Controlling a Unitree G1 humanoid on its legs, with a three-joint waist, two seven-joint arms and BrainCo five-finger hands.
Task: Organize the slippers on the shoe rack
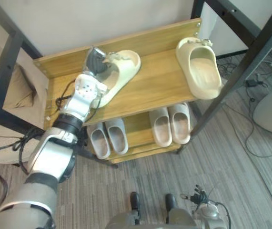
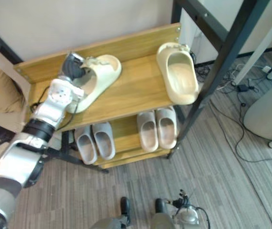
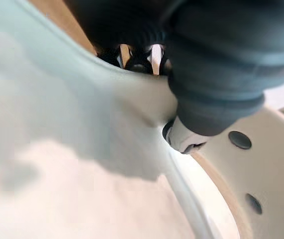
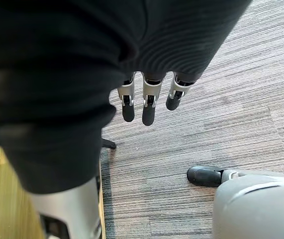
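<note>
Cream slipper on rack under left hand, grip unclear, right hand fingers straight above floor

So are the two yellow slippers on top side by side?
No, the left slipper lies near the top shelf's middle by the left hand, the right slipper at its right end.

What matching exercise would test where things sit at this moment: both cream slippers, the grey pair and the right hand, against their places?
Things
1. left cream slipper
2. right cream slipper
3. grey pair
4. right hand

Places
A. lower shelf, left side
B. hanging over the floor, fingers straight
C. top shelf, with the left hand on it
D. right end of the top shelf, untouched

Pairs: 1-C, 2-D, 3-A, 4-B
</note>
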